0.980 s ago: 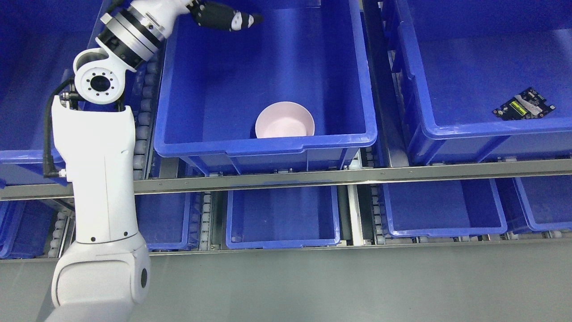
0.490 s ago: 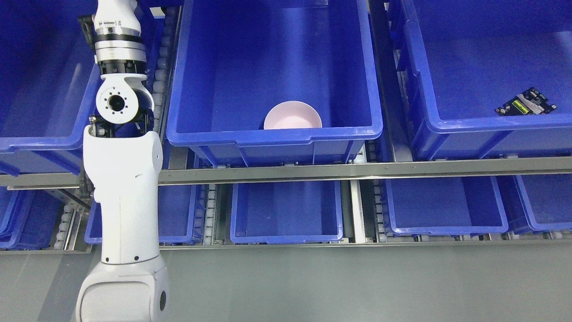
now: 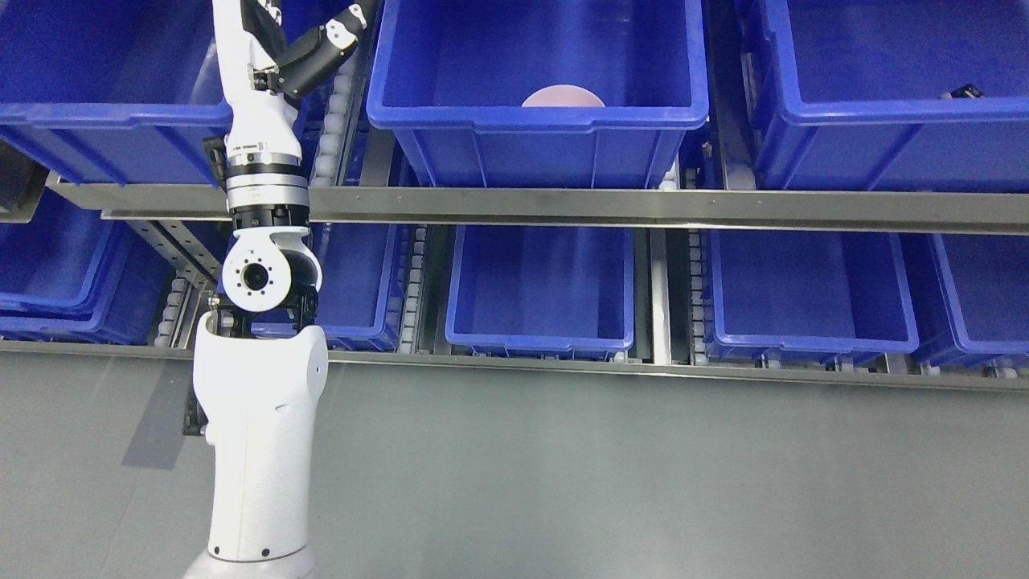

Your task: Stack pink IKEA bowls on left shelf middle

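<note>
One pink bowl (image 3: 563,98) sits inside the middle blue bin (image 3: 530,117) on the upper shelf level. Only the top of its rim shows over the bin's front wall. My left arm rises from the bottom left. My left hand (image 3: 325,44) is black with white knuckle pieces and is held up beside the bin's left wall, over the roller track, partly cut off by the top edge. Its fingers stretch out straight and hold nothing. It is outside the bin, well left of the bowl. My right arm is out of sight.
Blue bins stand left (image 3: 112,112) and right (image 3: 884,112) of the middle one; a dark circuit board (image 3: 969,91) peeks over the right bin's wall. A steel shelf rail (image 3: 563,207) runs across. Lower blue bins (image 3: 540,289) sit above the grey floor (image 3: 643,482).
The whole picture has shifted, so the camera moved and the shelf now shows from lower. My left hand has come out of the middle bin to its left side. The bowl stays put.
</note>
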### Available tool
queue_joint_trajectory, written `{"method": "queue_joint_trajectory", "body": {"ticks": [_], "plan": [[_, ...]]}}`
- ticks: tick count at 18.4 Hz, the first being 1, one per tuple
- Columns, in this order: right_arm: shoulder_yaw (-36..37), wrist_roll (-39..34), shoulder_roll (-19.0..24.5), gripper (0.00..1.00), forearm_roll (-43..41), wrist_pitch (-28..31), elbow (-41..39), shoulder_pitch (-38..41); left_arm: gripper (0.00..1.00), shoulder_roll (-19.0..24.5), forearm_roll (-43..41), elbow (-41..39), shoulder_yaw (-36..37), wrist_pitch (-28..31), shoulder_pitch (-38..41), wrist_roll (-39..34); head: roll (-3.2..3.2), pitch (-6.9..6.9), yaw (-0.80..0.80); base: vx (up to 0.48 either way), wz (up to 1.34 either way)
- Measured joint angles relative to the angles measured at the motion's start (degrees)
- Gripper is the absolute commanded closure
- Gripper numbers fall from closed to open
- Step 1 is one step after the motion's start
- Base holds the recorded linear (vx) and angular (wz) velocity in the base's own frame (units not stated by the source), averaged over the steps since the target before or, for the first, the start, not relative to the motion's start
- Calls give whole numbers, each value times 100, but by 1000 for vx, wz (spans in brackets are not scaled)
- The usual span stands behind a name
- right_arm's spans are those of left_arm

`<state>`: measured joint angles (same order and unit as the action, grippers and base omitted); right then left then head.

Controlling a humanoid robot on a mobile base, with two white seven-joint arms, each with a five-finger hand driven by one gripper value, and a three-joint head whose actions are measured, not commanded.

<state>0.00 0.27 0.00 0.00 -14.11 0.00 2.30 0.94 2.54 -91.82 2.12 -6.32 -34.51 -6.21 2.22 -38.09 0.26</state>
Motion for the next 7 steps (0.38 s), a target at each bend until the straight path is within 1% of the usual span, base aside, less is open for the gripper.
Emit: {"method": "queue_joint_trajectory", "body": {"ticks": [4,7], "plan": [[0,-2,0,0,0,0,0,0,1,-30,30,-237,61,-5,198,82,0,1,0,-369,11],[0,-14,0,0,0,0,0,1,1,-46,41,-354,84,-16,262,172,0,2,0,-246,-87]]}}
